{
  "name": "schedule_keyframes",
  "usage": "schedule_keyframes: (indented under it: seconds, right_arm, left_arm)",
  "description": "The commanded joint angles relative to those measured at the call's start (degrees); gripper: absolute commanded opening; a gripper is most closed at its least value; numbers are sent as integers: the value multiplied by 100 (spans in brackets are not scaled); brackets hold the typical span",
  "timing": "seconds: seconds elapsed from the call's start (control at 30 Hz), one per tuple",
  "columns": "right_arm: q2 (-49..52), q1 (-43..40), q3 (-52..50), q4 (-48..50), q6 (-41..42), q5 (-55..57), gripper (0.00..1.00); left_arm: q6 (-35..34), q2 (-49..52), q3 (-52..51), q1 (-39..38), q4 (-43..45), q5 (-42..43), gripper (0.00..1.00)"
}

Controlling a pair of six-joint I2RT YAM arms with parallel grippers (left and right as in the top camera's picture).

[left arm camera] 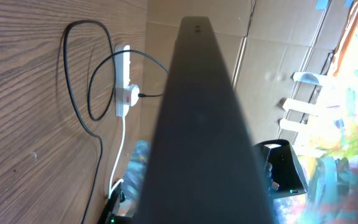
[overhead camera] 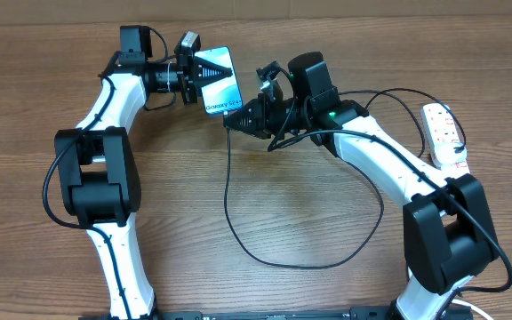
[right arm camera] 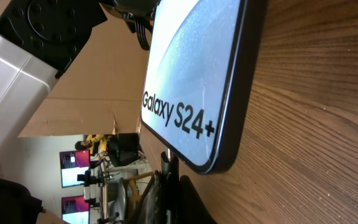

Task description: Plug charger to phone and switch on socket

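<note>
My left gripper [overhead camera: 204, 76] is shut on the phone [overhead camera: 221, 82], holding it up in the air above the table at the back centre. Its lit light-blue screen reads "Galaxy S24+" [right arm camera: 191, 81]. In the left wrist view the phone's dark back [left arm camera: 197, 124] hides the fingers. My right gripper [overhead camera: 236, 122] is shut on the charger's black plug [right arm camera: 166, 163]. The plug's tip sits right at the phone's bottom edge; whether it is inserted does not show. The charger cable [overhead camera: 265, 262] loops wide across the table toward the white socket [overhead camera: 444, 133] at the right.
The socket's thick white cord [left arm camera: 120, 149] runs along the wood. The black cable [left arm camera: 73, 93] curls beside the socket [left arm camera: 124, 81]. Both arms crowd the back centre. Cardboard panels stand beyond the table's far edge.
</note>
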Motion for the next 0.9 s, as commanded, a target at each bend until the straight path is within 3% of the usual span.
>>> schedule_keyframes:
  seconds: [0.0,0.4,0.63,0.87]
  right_arm:
    - [-68,-24,-24,42,-15,216,4]
    - [-68,-26,-24,223,175,603,4]
    - [-68,-55,-24,184,848,551,4]
    - [-68,-55,-24,166,654,225,4]
  left_arm:
    - [-76,-184,164,-44,28,273,4]
    - [-31,-184,164,-87,26,273,4]
    - [13,-184,164,-125,28,275,4]
    - [31,-184,164,-162,24,278,4]
